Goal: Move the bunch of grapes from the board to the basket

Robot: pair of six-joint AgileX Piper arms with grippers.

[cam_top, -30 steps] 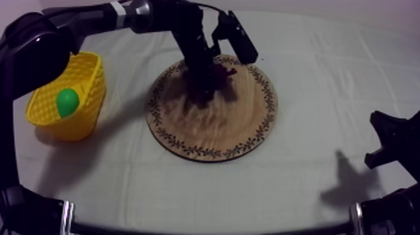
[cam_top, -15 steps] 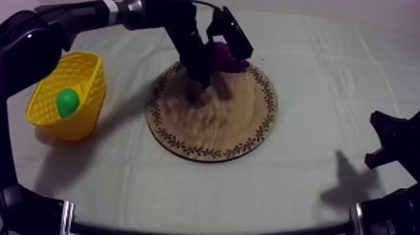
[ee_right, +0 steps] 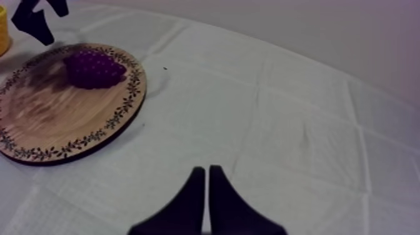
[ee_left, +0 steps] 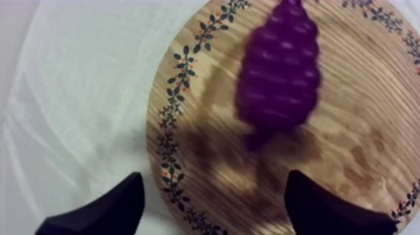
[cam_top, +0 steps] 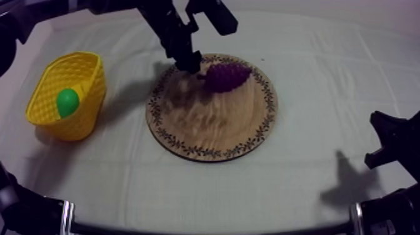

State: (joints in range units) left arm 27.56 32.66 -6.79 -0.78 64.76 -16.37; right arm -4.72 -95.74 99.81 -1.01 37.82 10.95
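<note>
Purple plastic bunch of grapes (cam_top: 226,76), far on round wooden board (cam_top: 212,131): probably light, bumpy; grip mid-body. Left end effector (cam_top: 187,62) released.

The bench (cam_top: 325,81) is covered all over by a grey-white cloth (cam_top: 294,187), smooth apart from straight fold creases that cross it like a grid. Two things lie directly on the cloth. A wooden board (cam_top: 212,152), round and flat with a leafy pattern along its rim, sits about the middle of the bench, a little toward 12 o'clock. A yellow basket (cam_top: 84,100) stands at 9 o'clock from the board, near it but apart, with a strip of cloth between them. A dark shadow (cam_top: 347,184) falls on the cloth at 4 o'clock from the board.
</note>
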